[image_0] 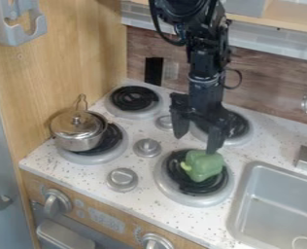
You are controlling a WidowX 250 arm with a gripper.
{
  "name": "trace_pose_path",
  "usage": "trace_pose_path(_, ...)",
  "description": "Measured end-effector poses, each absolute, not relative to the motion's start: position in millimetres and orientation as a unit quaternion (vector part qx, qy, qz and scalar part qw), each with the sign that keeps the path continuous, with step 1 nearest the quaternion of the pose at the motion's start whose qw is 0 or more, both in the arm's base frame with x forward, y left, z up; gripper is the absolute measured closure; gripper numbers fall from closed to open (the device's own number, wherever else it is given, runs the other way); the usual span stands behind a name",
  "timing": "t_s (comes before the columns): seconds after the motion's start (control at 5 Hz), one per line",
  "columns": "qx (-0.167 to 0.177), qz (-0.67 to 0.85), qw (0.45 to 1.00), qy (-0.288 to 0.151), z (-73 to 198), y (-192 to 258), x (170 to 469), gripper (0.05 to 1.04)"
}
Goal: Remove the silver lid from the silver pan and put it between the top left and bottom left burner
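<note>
Camera view, jaws wide open, near pepper [205, 167]

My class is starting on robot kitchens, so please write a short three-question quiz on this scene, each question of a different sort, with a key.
1. Multiple choice: what sits on the bottom right burner?
(a) a cup
(b) a green pepper
(c) a sponge

2. True or false: the silver lid is on the silver pan.

3. Fill in the word, "open" or "shut": the jaws of the gripper are ____.

Key: 1 b; 2 true; 3 open.
</note>
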State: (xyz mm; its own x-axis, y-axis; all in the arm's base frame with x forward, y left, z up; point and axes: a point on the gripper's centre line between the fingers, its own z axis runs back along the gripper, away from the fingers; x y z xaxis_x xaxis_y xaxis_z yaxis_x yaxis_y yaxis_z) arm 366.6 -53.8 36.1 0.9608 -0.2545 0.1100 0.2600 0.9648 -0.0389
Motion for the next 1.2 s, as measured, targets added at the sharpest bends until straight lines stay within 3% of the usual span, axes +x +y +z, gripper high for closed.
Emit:
trace_pose_path(0.4, -0.034, -0.093, 0.995, -0.018, 19.7, -36.3, 359.9, 0.084)
trace_pose_path(1.2, 0.009, 0.127, 0.990, -0.060, 49.9, 127.6, 370.9, 0.084)
